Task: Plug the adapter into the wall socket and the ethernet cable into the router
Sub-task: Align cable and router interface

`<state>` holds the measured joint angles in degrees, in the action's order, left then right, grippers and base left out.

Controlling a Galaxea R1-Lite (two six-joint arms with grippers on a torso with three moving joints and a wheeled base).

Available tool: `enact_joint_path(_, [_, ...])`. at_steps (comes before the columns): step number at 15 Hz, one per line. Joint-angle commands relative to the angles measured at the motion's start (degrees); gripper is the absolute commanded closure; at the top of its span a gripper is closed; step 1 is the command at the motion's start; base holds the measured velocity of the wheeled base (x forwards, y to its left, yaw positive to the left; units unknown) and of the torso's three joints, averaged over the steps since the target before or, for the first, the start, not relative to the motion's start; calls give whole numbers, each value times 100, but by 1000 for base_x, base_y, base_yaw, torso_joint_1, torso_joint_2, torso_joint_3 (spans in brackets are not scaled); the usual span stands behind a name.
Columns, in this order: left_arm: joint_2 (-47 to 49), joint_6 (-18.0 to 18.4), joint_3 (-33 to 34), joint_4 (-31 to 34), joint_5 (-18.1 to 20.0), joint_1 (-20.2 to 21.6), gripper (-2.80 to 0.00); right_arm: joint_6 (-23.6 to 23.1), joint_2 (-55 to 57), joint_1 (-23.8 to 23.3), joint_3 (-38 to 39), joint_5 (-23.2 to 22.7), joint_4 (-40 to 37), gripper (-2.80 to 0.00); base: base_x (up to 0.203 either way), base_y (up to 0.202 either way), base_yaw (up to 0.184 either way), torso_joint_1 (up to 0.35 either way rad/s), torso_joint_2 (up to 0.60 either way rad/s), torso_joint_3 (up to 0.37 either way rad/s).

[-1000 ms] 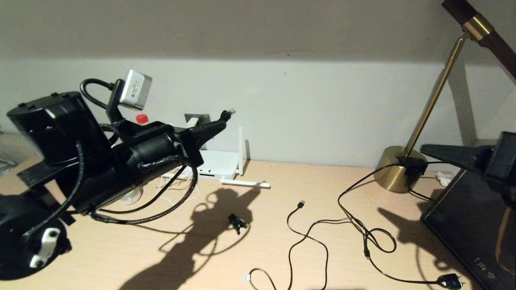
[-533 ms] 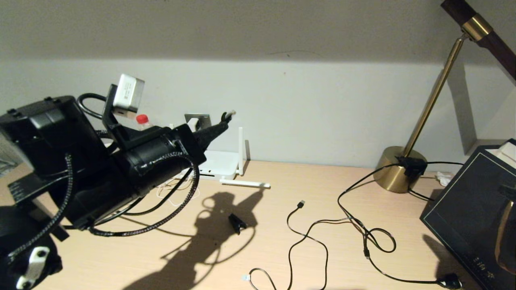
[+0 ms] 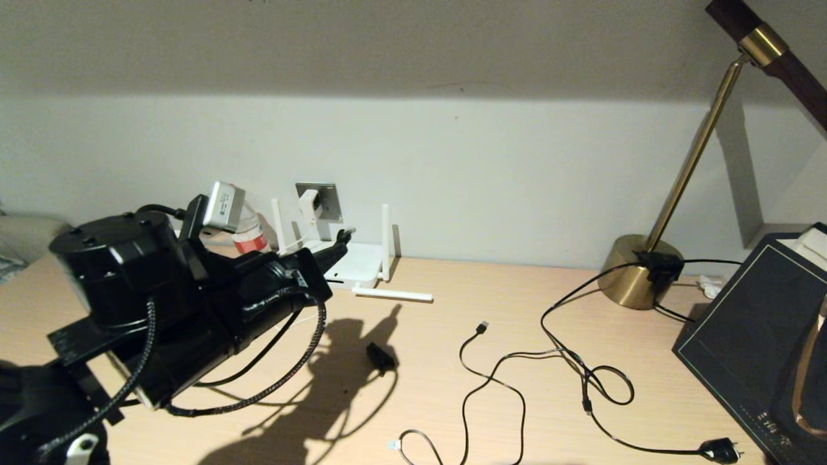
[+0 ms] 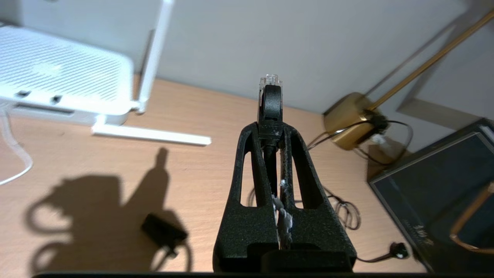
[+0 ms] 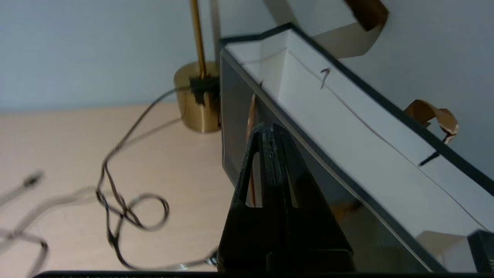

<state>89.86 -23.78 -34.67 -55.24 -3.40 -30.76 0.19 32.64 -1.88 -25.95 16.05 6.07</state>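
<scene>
Now your left gripper (image 4: pixel 270 112) hangs above the left part of the pale wooden bench (image 3: pixel 452 387), its black fingers (image 4: pixel 247 162) closed tight on the long thin black ethernet cable (image 4: pixel 270 92). The cable's small clear plastic connector pokes out past the fingertips and points toward the far wall. In the head view that tip sits just above the far edge of the flat white rectangular router (image 3: pixel 352 261), close to it but not touching.

You can see the router lying at the far edge of the bench against the wall, two of its slim white antennas standing upright and one lying flat on the bench at its right. Its dark ports face the near side in the left wrist view. Above it, the small white cube-shaped adapter (image 3: pixel 310 201) sits in the square grey wall socket (image 3: pixel 326 197).

A small black clip (image 3: pixel 380 356) lies on the bench in the arm's shadow. Further right, a black USB-tipped cable (image 3: pixel 481 329) and the black lamp cord (image 3: pixel 581 368) loop across the bench, and the brass desk lamp (image 3: pixel 639 271) stands at the far right.

Your right gripper (image 5: pixel 270 133) is moving at the right, beside the tall black box with a white lining (image 5: pixel 347 127), its fingers pressed together on nothing.
</scene>
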Motion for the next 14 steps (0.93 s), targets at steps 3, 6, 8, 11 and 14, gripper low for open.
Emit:
enact_joint_path(3, [-416,92,496,-28,-214,-185,0,-558,-1127,-194,1187,-1733,-89,0,0,0,0,0,0,0])
enact_joint_path(6, [-263,295,543,-15,-798,-185,0,-1080,-1596,-185,2564,-1853,-99,0,0,0,0,0,0,0])
enact_joint_path(8, [-32,301,639,-25,-802,-259,0,-958,-1781,-141,2813,-2004,-125,0,0,0,0,0,0,0])
enact_joint_path(11, [281,443,434,-40,-843,-304,0,-889,-2227,310,2799,-1995,-132,0,0,0,0,0,0,0])
enact_joint_path(14, [595,527,454,-94,-1159,-306,0,-936,-3050,253,2799,-1987,-126,0,0,0,0,0,0,0])
